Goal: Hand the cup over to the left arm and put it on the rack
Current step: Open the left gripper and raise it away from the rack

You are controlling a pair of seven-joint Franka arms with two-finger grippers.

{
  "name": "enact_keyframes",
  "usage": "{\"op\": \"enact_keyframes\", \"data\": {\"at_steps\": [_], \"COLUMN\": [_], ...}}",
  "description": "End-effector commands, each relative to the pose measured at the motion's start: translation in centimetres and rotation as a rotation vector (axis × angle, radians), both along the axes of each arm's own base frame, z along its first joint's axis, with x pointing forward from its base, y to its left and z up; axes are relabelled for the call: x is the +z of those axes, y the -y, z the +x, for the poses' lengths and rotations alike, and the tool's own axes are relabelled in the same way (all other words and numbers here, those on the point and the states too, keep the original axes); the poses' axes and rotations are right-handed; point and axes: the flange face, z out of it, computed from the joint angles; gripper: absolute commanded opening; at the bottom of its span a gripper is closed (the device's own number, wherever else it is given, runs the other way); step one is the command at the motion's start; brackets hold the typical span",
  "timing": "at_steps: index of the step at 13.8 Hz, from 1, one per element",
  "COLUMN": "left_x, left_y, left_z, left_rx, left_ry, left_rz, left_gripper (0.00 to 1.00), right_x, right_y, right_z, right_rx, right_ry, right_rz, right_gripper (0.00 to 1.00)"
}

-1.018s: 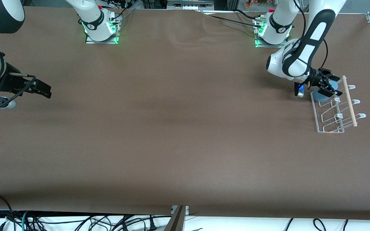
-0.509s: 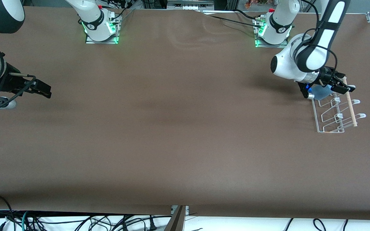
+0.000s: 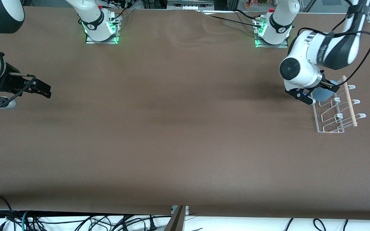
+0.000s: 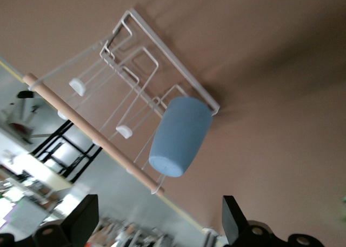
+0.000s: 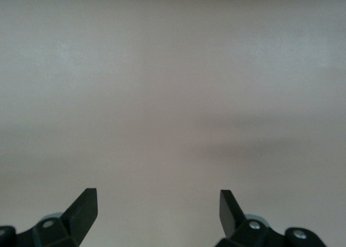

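Cup (image 4: 181, 136) hangs mouth-down on the rack (image 4: 138, 55), at the end of the rack farther from the front camera, its side resting on the white wire beside the wooden rod (image 4: 89, 131); the rack sits on the desk (image 3: 172, 128) at the left arm's end. Left pincer (image 4: 157, 225) hovers just off the cup with fingers spread, nothing between them, clear of the cup in the left wrist view. Right pincer (image 5: 157, 209) waits over bare desk at the right arm's end, also released and empty. Judgement: the cup is on the rack, but the left arm is not finished, still swinging round beside it. Risks: a fingertip or the wrist cable catching the rod or a peg as the arm swings round would drag the light rack or tip the cup off; the cup leans on thin wire, so a small knock may unseat it.
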Motion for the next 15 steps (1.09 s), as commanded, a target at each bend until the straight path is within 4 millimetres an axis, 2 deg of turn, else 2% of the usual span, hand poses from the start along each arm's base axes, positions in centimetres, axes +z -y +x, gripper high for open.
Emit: {"op": "enact_keyframes", "data": {"at_steps": [1, 4, 6, 9, 12, 15], "left_x": [4.8, 10.7, 15.3, 20.8, 23.8, 23.7], "left_y": [1.5, 2.5, 1.2, -1.8, -3.1, -3.2], "left_z": [2.7, 5.2, 6.9, 8.2, 8.1, 7.8], "left_rx": [0.087, 0.213, 0.313, 0.407, 0.496, 0.536], "left_ry": [0.086, 0.196, 0.280, 0.381, 0.401, 0.442], "left_rz": [-0.168, -0.394, -0.554, -0.694, -0.772, -0.669], "left_gripper": [1.00, 1.00, 1.00, 1.00, 1.00, 1.00], "right_x": [0.6, 0.6, 0.6, 0.6, 0.6, 0.7], "right_y": [0.4, 0.4, 0.4, 0.3, 0.3, 0.4], "right_z": [-0.1, -0.1, -0.1, -0.1, -0.1, 0.0], "right_rx": [0.016, 0.033, 0.034, 0.036, 0.036, 0.034], "right_ry": [0.002, 0.001, 0.001, 0.000, 0.000, 0.002], "right_rz": [-0.009, -0.008, -0.008, -0.007, -0.005, -0.004], "right_gripper": [1.00, 1.00, 1.00, 1.00, 1.00, 1.00]}}
